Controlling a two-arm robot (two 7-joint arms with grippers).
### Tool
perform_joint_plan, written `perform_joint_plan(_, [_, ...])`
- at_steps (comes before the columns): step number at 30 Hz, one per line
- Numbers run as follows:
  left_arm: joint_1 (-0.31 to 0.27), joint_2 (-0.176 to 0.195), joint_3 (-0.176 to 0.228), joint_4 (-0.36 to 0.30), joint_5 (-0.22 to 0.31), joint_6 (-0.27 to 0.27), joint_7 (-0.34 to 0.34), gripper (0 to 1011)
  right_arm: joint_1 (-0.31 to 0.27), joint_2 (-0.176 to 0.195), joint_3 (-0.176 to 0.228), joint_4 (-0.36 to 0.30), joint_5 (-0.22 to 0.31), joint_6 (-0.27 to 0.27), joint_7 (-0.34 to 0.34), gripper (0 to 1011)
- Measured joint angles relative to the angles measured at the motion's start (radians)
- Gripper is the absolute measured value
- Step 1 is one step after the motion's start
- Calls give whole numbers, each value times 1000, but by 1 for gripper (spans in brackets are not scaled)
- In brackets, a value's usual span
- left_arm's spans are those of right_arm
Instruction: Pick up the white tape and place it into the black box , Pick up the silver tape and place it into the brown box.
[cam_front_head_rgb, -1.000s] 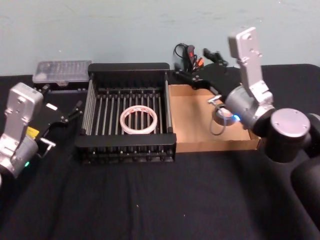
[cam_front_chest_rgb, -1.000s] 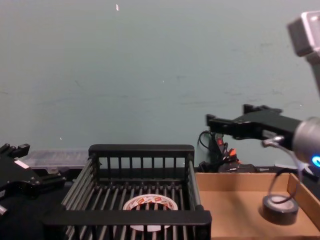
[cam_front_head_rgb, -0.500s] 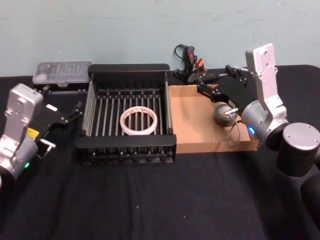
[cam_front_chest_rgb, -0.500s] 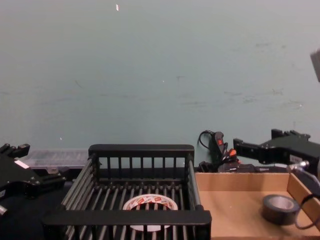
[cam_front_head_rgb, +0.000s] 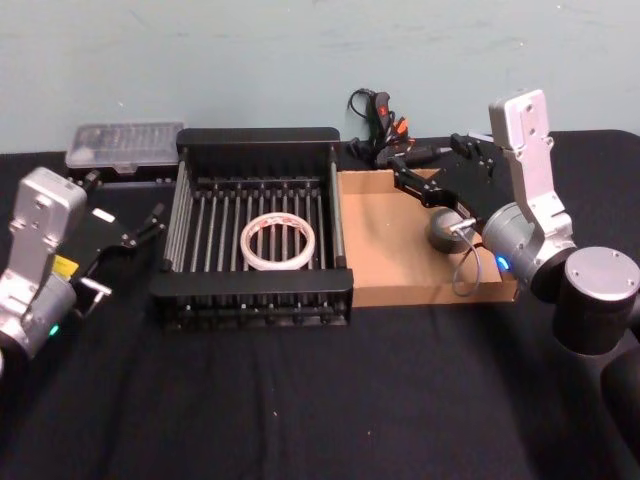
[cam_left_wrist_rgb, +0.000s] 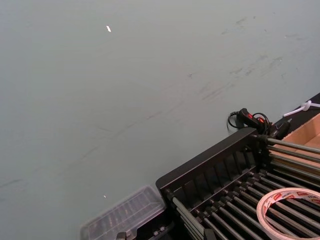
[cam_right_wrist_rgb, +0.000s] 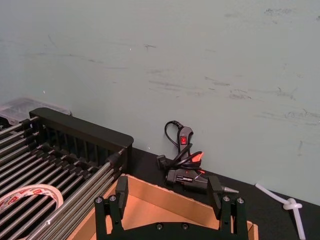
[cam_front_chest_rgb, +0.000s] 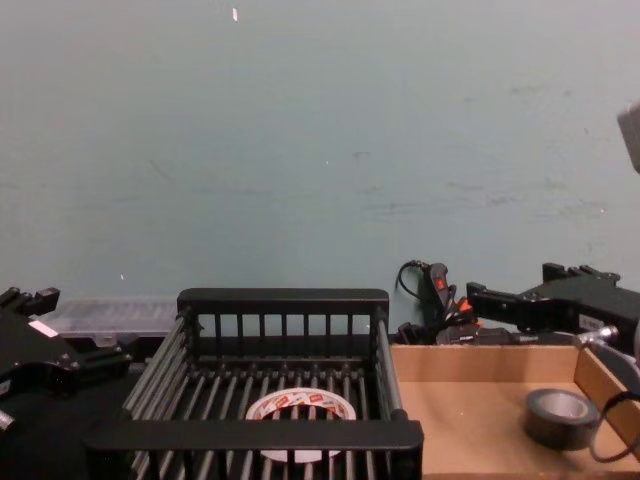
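— Both rolls already sit where you want them, don't they?

— Yes. Your white tape (cam_front_head_rgb: 279, 241) lies flat on the bars near the middle of the black box (cam_front_head_rgb: 256, 139), and your silver tape (cam_front_head_rgb: 444, 230) stands on its flat face by the right wall of the brown box (cam_front_head_rgb: 380, 292).

— If you had to lift either again, how would they handle?

— Judging by looks, both are light, stiff rings. The white one is wide and thin, so you'd pinch across its band, one finger through the centre hole; the silver one is smaller and thicker, with a smooth, likely slippery outer wrap, so the same hole-and-rim pinch suits it best.

— And your grippers?

— Your right gripper (cam_front_head_rgb: 415, 179) hovers over the brown box's far right corner, fingers spread, holding nothing. Your left gripper (cam_front_head_rgb: 153, 220) hovers above the tablecloth beside the black box's left wall; whether its fingers are parted you cannot tell.
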Motion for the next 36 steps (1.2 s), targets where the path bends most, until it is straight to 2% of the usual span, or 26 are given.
perform_joint_plan(36, [0,0,0,0,0,0,0,1001,0,1,-1,-2,2,-2,1,1002])
